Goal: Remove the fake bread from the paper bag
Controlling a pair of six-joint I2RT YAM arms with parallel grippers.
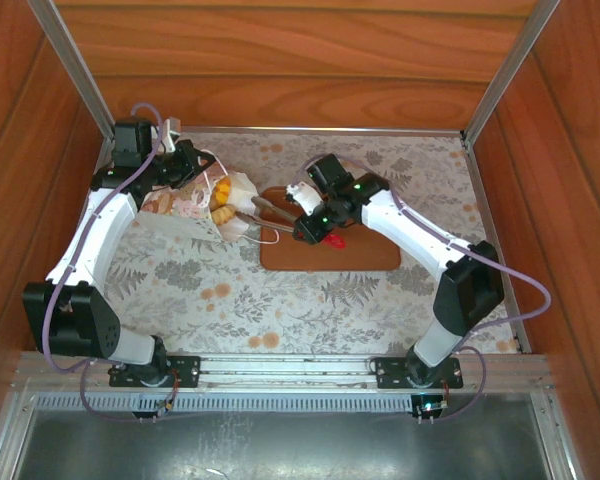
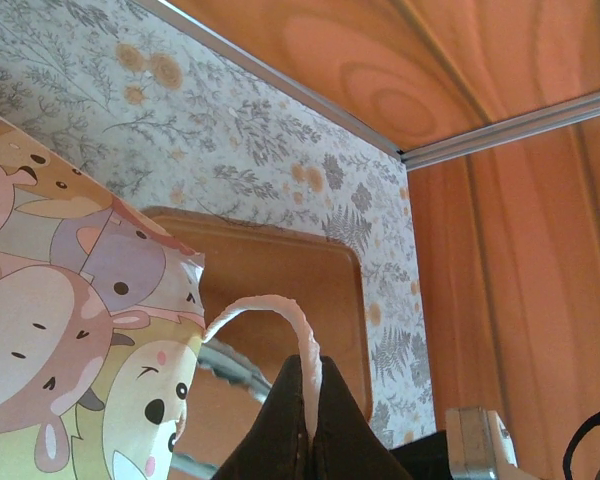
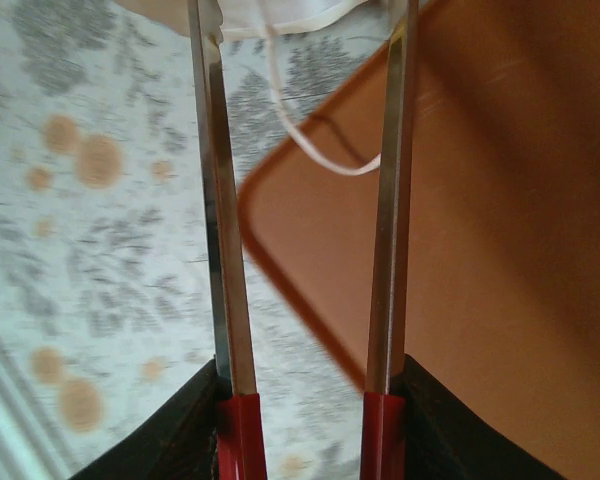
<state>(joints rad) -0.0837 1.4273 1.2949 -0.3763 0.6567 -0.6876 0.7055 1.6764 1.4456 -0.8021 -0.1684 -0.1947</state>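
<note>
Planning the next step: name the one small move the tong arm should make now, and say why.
Probably ease the right gripper forward so the tongs enter the mouth of the paper bag. The left gripper pinches the cord handle, yellow fake bread shows at the opening, and the tong blades stand spread and empty at the bag's edge.

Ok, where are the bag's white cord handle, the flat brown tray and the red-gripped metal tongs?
white cord handle [image 2: 267, 302]: left wrist view, top of its arch
flat brown tray [image 1: 368, 258]: top external view, bare right part
metal tongs [image 3: 225, 250]: right wrist view, left blade
</note>
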